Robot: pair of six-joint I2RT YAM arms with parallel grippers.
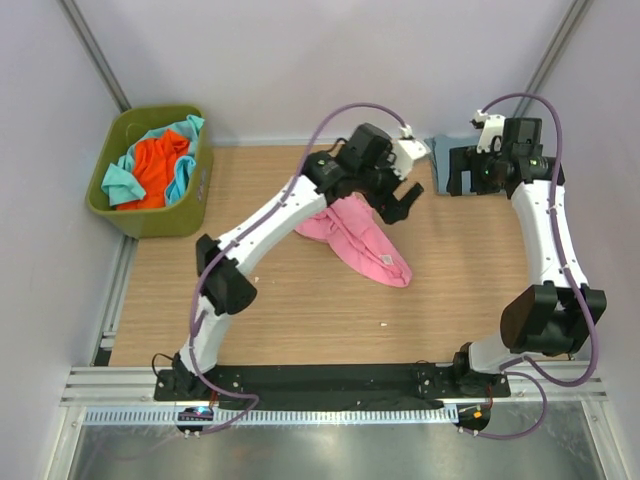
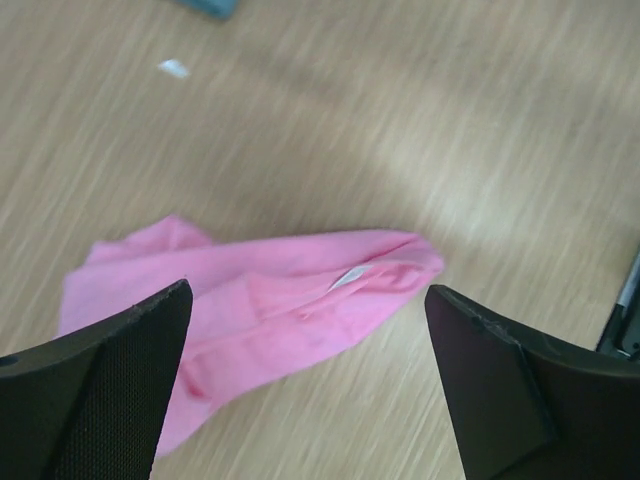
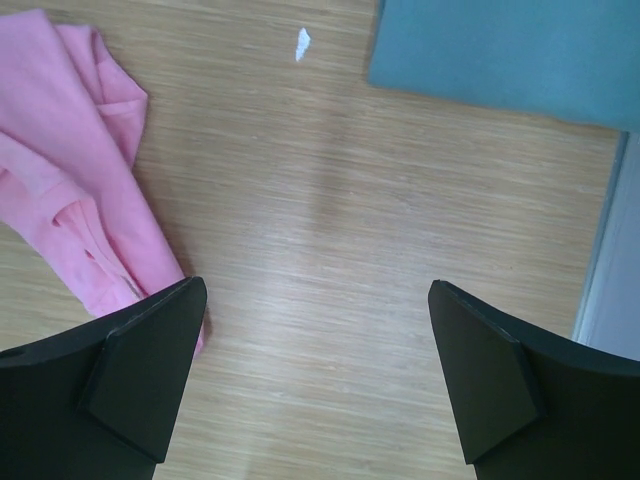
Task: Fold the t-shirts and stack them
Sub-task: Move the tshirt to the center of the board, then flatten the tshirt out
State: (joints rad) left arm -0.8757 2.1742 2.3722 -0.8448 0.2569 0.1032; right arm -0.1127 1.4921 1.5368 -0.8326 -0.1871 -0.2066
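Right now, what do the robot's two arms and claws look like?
The left arm and right arm have white links, black joints and a looping lilac cable. The left gripper and right gripper each have two black, wedge-shaped fingers.

White arm links point(image 1: 270, 215), black joints point(image 1: 225, 278), lilac cables point(image 1: 350, 108), black wedge-shaped fingers point(image 2: 100, 400)

Wooden table point(image 1: 300, 320) (pale walls point(image 1: 300, 60))
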